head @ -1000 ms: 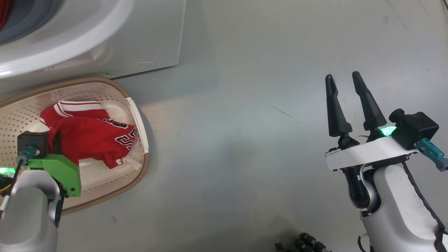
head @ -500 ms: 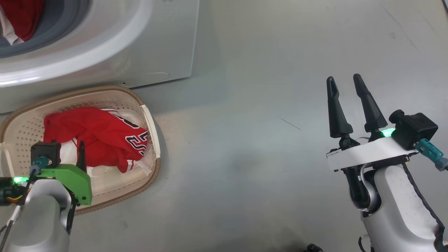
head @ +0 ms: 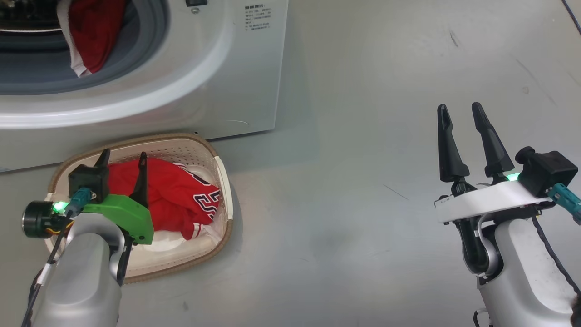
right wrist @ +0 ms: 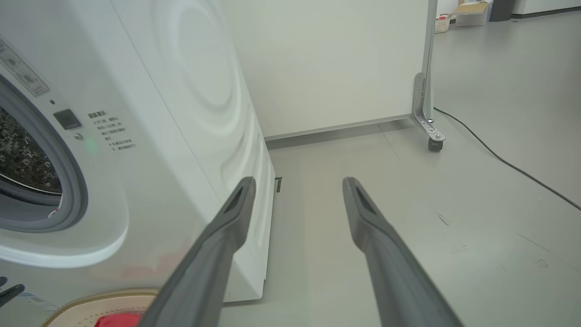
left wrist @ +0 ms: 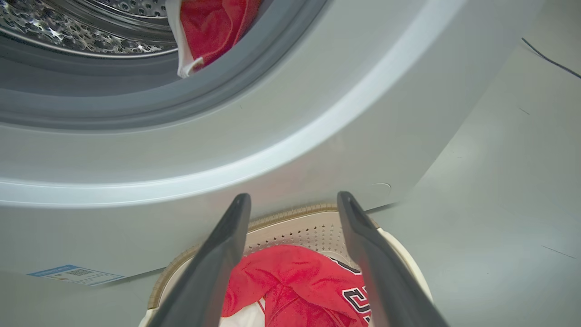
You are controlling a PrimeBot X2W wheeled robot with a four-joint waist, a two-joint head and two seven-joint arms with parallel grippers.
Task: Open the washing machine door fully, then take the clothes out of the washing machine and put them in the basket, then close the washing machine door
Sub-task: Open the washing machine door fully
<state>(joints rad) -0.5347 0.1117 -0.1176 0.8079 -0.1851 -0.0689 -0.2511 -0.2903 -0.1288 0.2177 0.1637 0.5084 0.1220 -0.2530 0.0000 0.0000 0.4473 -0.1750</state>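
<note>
The white washing machine [head: 218,68] stands at the upper left with its drum open, and a red jersey [head: 91,36] hangs over the grey gasket. Its door is out of view. Below it on the floor sits the cream basket [head: 224,218] with another red jersey [head: 177,200] crumpled inside. My left gripper [head: 123,156] hovers open above the basket's left half, with nothing between its fingers. In the left wrist view the gripper [left wrist: 294,197] frames the basket's jersey [left wrist: 290,281], and the drum's jersey [left wrist: 213,27] hangs above. My right gripper [head: 459,109] stands open over bare floor, far right.
Grey floor [head: 340,181] stretches between the basket and my right arm. In the right wrist view a white wheeled partition with a castor [right wrist: 435,144] stands behind the washer's side, and a black cable [right wrist: 499,159] runs across the floor.
My left gripper has opened, left the red jersey in the basket and lifted clear of it. The head camera has tilted, bringing more of the drum opening into view. My right arm has risen slightly.
</note>
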